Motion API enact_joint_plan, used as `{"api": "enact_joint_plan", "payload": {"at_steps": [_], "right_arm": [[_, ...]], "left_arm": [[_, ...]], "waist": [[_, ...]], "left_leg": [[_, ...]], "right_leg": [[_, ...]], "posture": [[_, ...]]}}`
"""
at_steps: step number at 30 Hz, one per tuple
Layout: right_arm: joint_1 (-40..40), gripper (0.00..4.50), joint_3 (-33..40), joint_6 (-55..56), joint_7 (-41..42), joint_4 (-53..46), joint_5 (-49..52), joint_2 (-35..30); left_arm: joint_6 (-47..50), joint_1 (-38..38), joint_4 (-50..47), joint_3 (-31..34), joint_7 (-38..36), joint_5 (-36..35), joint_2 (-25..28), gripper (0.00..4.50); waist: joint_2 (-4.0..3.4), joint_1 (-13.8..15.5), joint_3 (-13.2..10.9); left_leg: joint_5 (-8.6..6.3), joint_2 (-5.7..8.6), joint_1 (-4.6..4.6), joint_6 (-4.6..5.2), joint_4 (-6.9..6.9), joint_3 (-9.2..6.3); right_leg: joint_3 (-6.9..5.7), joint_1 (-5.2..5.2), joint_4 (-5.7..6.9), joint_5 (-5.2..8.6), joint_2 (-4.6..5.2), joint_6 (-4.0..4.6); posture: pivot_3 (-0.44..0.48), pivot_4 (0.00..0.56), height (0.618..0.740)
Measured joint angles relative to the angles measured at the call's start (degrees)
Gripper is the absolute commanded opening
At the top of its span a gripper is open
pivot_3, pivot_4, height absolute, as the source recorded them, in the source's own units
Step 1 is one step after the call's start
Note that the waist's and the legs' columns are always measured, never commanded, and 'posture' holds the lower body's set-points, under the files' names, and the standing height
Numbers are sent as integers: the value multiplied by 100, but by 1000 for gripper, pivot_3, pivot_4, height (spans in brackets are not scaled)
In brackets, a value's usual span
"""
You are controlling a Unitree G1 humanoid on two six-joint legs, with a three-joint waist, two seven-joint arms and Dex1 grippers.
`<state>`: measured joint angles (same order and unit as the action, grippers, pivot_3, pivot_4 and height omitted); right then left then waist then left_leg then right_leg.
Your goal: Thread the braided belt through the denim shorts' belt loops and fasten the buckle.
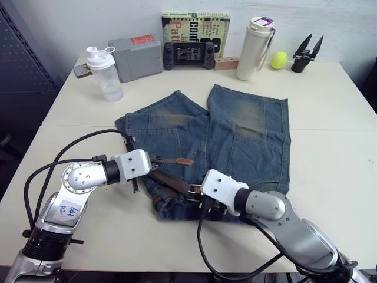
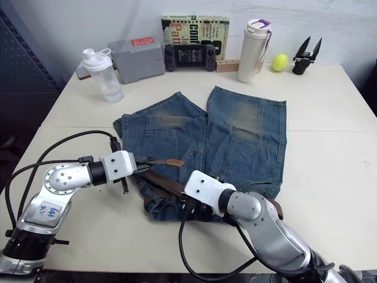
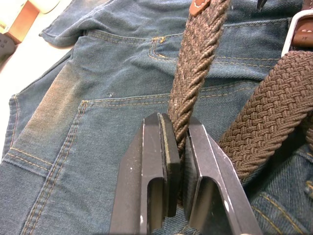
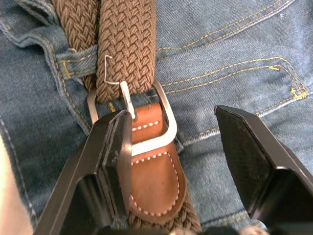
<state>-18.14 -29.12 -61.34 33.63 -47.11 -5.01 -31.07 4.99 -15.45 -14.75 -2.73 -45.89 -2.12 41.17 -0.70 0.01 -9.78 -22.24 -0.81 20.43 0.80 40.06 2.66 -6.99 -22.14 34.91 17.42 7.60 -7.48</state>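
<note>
We see the denim shorts (image 1: 235,135) spread flat on the worktop (image 1: 330,124), waistband nearest the robot. The braided belt (image 3: 195,73) lies along that waistband, passing under one of the belt loops (image 4: 78,66). The left tool (image 3: 178,161) is clenched on the belt's free end, over the shorts' front pocket. The right tool (image 4: 190,147) stands released over the buckle (image 4: 146,127), one finger touching its frame. Beyond the shorts stand a clear shaker bottle (image 1: 105,73) and a white flask (image 1: 254,48), contents unreadable.
</note>
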Motion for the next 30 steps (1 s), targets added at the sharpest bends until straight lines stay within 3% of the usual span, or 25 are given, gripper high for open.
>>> {"api": "enact_joint_plan", "payload": {"at_steps": [15,23,26,30], "right_arm": [[-222,2925,252,-167,-422,284,321,466],[997,2925,1794,-80,94,-510,1481,224],[1293,2925,1707,247,89,-514,1622,-133],[1471,2925,874,758,-343,-510,1008,-685]], "left_arm": [[-10,-37,2,-21,-1,2,-2,0],[-102,-183,68,-68,-61,2,9,0],[-118,-187,190,-68,-65,1,-1,0],[-79,-361,242,-67,-60,-36,-97,0]], "waist": [[0,-3,0],[4,7,2],[4,0,2],[4,1,1]], "left_leg": [[0,0,10,0,0,8],[0,-1,19,0,1,16],[1,-1,16,1,2,24],[1,-1,16,1,1,27]], "right_leg": [[2,-18,9,0,0,0],[4,-25,9,0,-1,0],[12,-27,10,0,-1,0],[13,-31,9,0,-1,0]], "posture": [[0,150,731],[0,150,731],[0,150,731],[0,150,731]]}}
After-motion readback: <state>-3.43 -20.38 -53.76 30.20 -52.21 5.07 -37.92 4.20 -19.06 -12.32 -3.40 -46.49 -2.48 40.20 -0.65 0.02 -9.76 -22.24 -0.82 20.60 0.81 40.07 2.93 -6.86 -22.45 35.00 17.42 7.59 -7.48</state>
